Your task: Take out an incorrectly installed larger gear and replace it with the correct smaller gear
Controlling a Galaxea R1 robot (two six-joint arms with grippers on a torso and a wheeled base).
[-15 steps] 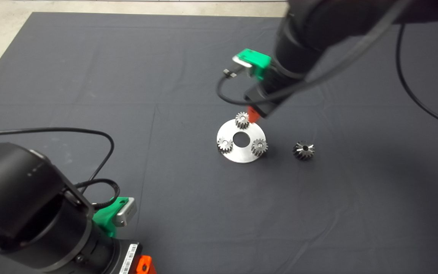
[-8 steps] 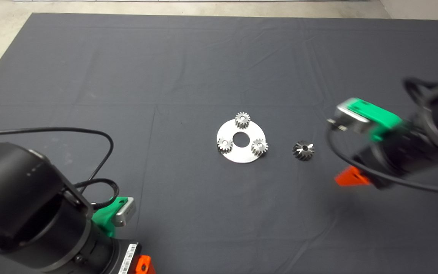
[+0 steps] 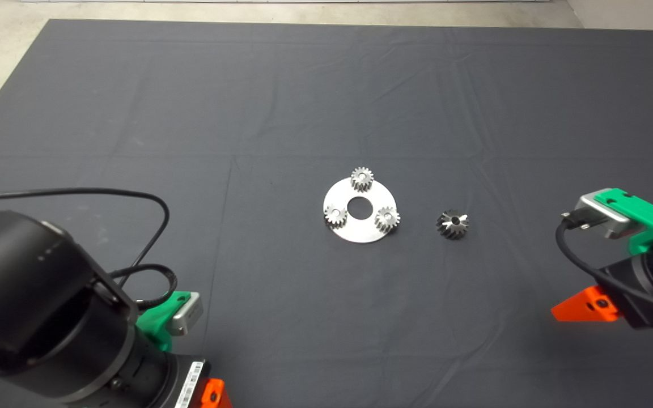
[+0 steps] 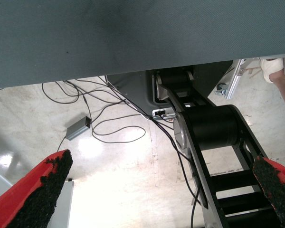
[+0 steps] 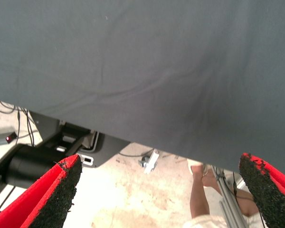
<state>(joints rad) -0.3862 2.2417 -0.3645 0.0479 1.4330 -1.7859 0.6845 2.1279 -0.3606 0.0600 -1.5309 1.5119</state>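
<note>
Larger gear: lying on the mat, just right of the round plate carrying three small gears. Right gripper: nearer arm, hovering empty, fingers spread wide. Left gripper: waiting lower left, likewise spread.

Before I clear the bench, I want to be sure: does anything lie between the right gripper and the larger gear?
Nothing visible: only bare mat separates the right gripper from the larger gear, which sits beside the plate.
</note>
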